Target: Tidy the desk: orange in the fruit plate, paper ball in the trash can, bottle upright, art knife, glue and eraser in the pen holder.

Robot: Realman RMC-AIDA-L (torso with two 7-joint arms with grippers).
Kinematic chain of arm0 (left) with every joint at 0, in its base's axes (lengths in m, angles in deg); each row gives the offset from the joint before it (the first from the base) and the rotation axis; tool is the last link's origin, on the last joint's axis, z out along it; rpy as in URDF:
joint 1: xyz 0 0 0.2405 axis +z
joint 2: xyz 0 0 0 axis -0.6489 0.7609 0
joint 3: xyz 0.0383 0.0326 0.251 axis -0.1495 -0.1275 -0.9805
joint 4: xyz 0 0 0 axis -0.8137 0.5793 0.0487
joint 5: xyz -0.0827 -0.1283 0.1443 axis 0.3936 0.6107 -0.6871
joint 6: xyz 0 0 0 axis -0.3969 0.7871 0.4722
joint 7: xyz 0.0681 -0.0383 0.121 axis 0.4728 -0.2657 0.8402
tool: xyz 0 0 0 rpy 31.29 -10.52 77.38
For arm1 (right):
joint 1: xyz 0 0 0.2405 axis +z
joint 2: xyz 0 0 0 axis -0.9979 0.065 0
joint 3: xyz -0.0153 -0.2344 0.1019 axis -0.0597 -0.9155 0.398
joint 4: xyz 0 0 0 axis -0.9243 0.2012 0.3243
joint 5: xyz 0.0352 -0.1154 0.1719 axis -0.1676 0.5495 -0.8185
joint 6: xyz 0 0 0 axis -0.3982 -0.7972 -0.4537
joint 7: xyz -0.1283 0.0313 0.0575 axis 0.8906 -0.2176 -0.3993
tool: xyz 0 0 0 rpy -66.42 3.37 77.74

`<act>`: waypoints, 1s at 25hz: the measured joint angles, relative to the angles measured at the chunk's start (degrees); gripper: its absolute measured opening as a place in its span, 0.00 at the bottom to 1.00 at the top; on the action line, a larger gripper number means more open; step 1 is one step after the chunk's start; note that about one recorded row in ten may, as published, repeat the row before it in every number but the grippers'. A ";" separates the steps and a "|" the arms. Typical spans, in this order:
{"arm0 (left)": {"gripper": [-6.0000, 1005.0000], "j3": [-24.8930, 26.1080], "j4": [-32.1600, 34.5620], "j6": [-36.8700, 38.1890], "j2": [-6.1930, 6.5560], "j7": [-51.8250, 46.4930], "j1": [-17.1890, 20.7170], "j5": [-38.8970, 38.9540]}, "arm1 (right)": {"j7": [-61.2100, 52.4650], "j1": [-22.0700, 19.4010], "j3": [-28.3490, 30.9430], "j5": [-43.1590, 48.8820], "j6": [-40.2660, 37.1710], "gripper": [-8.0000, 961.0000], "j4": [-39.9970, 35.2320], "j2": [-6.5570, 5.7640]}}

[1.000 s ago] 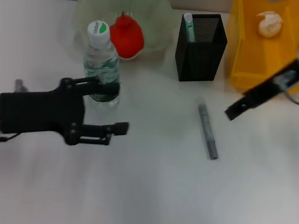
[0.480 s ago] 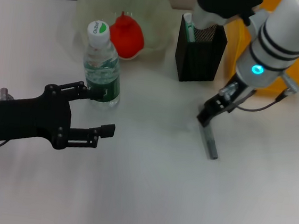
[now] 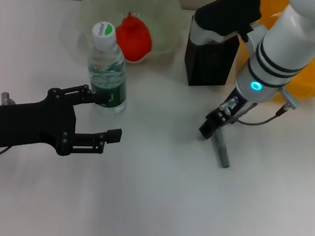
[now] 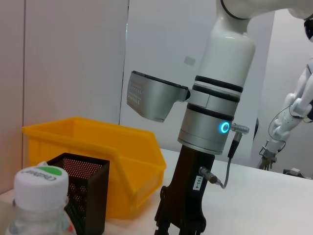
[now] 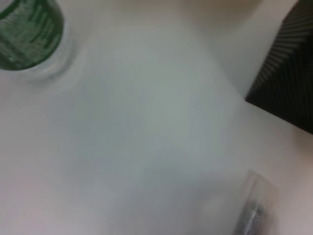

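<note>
Head view | right gripper point(image 3: 208, 129) touching art knife point(image 3: 220, 150) top end, finger spread unclear | left gripper point(image 3: 104, 116) wide beside bottle point(image 3: 107, 67)

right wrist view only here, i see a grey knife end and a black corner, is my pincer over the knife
Observer: Yes. In the head view the right pincer is at the end of the knife nearer the holder. The knife lies flat on the desk.
Operator: ok, green thing at the edge, is that the bottle standing
Observer: Yes, the bottle stands upright with its white cap on top.
Operator: where's the left arm
Observer: The left pincer is open, raised beside the bottle and well clear of the knife.
</note>
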 joint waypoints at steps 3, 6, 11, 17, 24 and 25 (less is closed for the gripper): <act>0.84 0.01 -0.13 -0.02 0.01 0.00 -0.05 0.00 | 0.00 -0.09 -0.88 -0.84 0.50 0.71 -0.05 0.00; 0.84 0.01 -0.33 -0.17 0.11 0.02 -0.08 0.01 | 0.03 -0.21 -0.99 -0.85 0.63 0.67 -0.08 0.00; 0.84 0.01 -0.36 -0.19 0.23 0.04 0.04 0.01 | 0.29 -0.57 -0.85 -0.86 0.05 0.57 0.16 0.00; 0.84 0.01 -0.36 -0.34 0.28 0.06 0.16 0.01 | 0.73 -1.51 -0.60 -0.86 -0.08 0.45 -0.13 -0.18; 0.84 0.01 -0.36 -0.30 0.28 0.06 0.37 0.02 | 1.06 -5.49 0.04 -0.84 -2.38 0.18 -7.33 -0.55; 0.84 0.01 -0.36 -0.30 0.28 0.06 0.37 0.02 | 1.98 -8.30 2.27 -0.61 -5.34 0.17 -14.37 -0.61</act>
